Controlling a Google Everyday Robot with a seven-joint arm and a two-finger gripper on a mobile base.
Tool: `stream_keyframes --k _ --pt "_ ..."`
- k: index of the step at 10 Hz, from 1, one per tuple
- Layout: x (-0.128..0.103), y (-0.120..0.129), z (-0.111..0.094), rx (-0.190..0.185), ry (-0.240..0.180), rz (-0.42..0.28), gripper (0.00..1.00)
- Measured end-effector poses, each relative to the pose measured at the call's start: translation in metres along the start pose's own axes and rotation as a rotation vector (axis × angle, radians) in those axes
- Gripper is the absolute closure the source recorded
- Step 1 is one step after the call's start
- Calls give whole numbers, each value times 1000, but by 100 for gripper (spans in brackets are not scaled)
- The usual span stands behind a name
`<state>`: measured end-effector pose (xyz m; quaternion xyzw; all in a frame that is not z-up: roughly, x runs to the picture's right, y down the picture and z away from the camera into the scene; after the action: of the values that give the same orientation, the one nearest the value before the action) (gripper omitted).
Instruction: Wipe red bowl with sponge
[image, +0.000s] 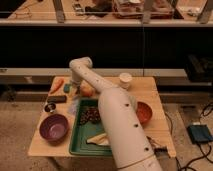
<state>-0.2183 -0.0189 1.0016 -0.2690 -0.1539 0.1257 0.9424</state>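
- Where my white arm (122, 130) comes up from the near edge, it crosses the wooden table (160, 142) and hides part of the green tray (80, 145) on the near half.
- On that tray I see 1 pale long item (97, 139) toward the front and a dark heap (91, 115) further back. I cannot tell what either is.
- Left of the tray, the purple bowl (53, 127) stands on the table near the near-left corner.
- Right of my arm, the red bowl (145, 113) sits on the table. Its left rim is hidden behind the arm, and it is well apart from the sponge.
- Behind the purple bowl lies 1 small dark round thing (49, 107), and just beyond it the black bar (56, 99) lies flat.
- Further back, my arm bends at the elbow (80, 65) above the far-left part of the table and turns downward.
- My gripper (75, 90) hangs below that bend, low over the far-left part of the table, beside a yellowish round item (87, 91). I cannot tell how wide it stands or whether it holds anything.
- The sponge (66, 88), teal, lies just left of the gripper. I cannot tell whether the 2 are touching or apart.
- An orange long item (57, 85) lies toward the far-left corner.
- At the far edge, right of my arm, 1 white cup (125, 80) stands upright.
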Motion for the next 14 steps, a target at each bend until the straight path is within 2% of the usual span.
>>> stream_keyframes --k 5,11,13,14 --pt "7 -1 12 -13 26 17 26" --pt "10 -2 13 -39 -1 23 86" --pt "10 -6 2 -46 -28 22 99" --pt "12 -9 -13 -53 -55 23 100"
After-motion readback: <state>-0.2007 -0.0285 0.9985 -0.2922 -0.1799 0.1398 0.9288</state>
